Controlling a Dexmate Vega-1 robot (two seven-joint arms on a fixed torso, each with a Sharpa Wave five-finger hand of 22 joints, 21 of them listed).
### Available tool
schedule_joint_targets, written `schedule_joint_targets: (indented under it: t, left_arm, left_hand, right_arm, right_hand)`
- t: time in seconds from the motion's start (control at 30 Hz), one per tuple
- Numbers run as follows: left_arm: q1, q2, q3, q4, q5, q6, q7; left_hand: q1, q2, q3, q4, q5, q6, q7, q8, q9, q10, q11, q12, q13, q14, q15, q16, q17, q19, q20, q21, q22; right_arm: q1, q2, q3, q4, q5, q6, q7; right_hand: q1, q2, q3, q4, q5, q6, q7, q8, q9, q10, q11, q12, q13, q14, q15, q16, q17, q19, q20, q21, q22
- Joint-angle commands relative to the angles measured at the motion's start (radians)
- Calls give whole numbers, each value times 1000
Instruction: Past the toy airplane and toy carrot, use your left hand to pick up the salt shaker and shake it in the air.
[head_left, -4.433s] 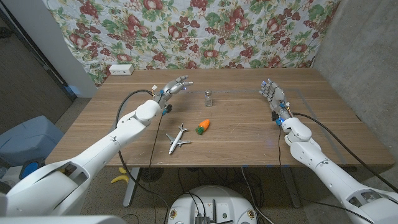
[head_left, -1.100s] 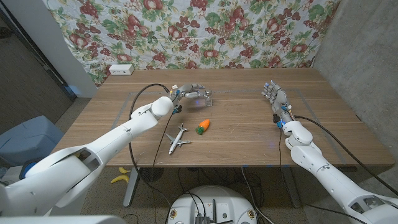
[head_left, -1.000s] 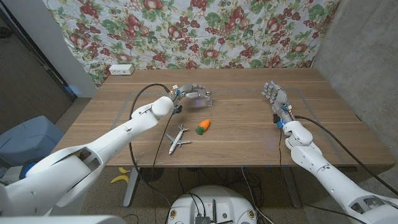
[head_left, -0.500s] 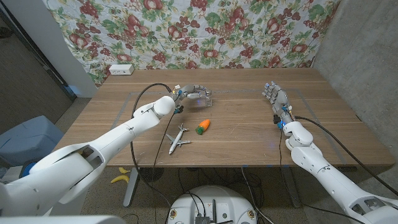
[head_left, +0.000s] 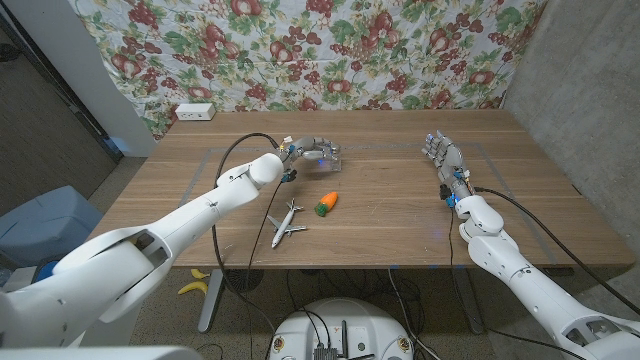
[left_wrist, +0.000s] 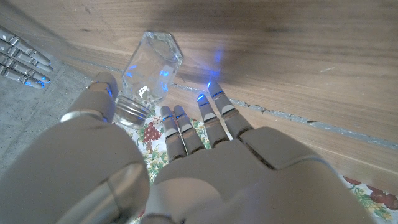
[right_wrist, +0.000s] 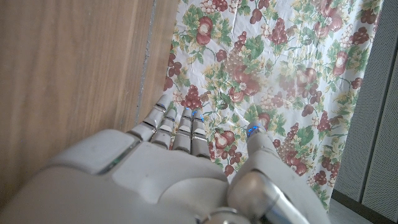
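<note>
The salt shaker, clear glass with a metal cap, stands on the wooden table past the toy carrot and the white toy airplane. My left hand is right beside it. In the left wrist view the thumb lies against the cap of the shaker and the fingers reach along its other side, not wrapped round it. My right hand stands at the table's right with its fingers spread and nothing in it.
A white box sits at the table's far left corner, before the fruit-patterned curtain. A blue bin stands on the floor at the left. The right hand's fingertips show in the left wrist view.
Since 4.4 s ago my left hand has moved right from beside the table's back left to the shaker. Over the last second it has edged slightly closer. The right hand holds still.
</note>
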Motion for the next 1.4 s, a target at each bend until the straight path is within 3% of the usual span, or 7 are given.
schedule_joint_targets:
  t: [0.03, 0.4, 0.6, 0.77, 1.0, 1.13, 1.4]
  left_arm:
    - [-20, -22, 13, 42, -10, -21, -22]
    - [-33, -46, 15, 88, -39, -49, -44]
    - [-31, -54, 10, 96, -54, -49, -40]
    - [-23, -59, 2, 100, -62, -54, -14]
    - [-20, -66, -4, 108, -76, -51, -4]
    - [-21, -68, -5, 114, -81, -54, -2]
    - [-14, -72, -10, 109, -80, -46, 31]
  left_hand:
    - [12, 1, -4, 1, 9, 3, 3, -4, 4, 8, 3, -2, 2, 11, -132, -1, 1, 4, 4, -4, 3]
    - [25, 20, -7, 6, 10, 10, -4, -7, 4, 13, 1, -6, 2, 17, -137, 0, 3, 6, 4, -8, 4]
    - [71, 86, 7, 8, 8, 33, -4, -12, 4, 53, 0, 1, 3, 33, -127, 5, 4, 11, 12, -15, 5]
    - [149, 149, 11, -1, -10, 103, 21, -17, 4, 205, 5, 28, 3, 55, -170, 4, -1, 35, 4, -20, 7]
    - [241, 261, 10, -1, -16, 294, 66, -5, 6, 405, -1, 49, 5, 124, -176, 14, 2, 68, -6, -20, 9]
    - [274, 324, 47, 0, -12, 441, 88, 17, 6, 516, -4, 61, 5, 183, -179, 14, 0, 86, -21, -16, 9]
    - [319, 330, 77, -6, -13, 537, 98, 16, 10, 647, -2, 72, 4, 273, -194, 25, 8, 118, -51, -5, 8]
  right_arm:
    - [3, 3, 0, 8, 1, 2, 2]
    - [7, 5, 1, 14, 5, -1, 3]
    - [9, 6, 1, 16, 4, -2, 1]
    - [11, 4, -1, 15, -2, -2, -1]
    - [12, 4, -2, 14, -3, -6, -4]
    - [12, 4, -2, 15, -3, -5, -5]
    - [12, 4, -3, 13, -7, -7, -9]
  right_hand:
    - [8, 7, -1, 0, 2, 9, 3, 5, 2, 8, 0, -3, 0, 11, -3, -3, 0, 8, 2, -5, 2]
    - [7, 8, -3, 1, 2, 9, 2, 5, 2, 11, -1, -3, 0, 11, -2, -3, -2, 11, 1, -14, 3]
    - [7, 8, -3, 1, 2, 9, 2, 5, 2, 11, 2, -3, 0, 11, -1, -3, -3, 12, 1, -19, 3]
    - [6, 9, -4, 2, 2, 9, 2, 4, 2, 9, -1, -4, 0, 10, -2, -4, -4, 13, 1, -25, 3]
    - [6, 9, -4, 2, 2, 9, 2, 4, 2, 11, 0, -3, 0, 11, -2, -3, -5, 16, 2, -30, 3]
    - [6, 9, -4, 1, 2, 9, 2, 4, 2, 10, 0, -4, 0, 11, -2, -3, -6, 17, 2, -32, 3]
    - [6, 10, -5, 2, 2, 9, 2, 4, 2, 10, -2, -4, 0, 11, -3, -4, -7, 19, 1, -38, 3]
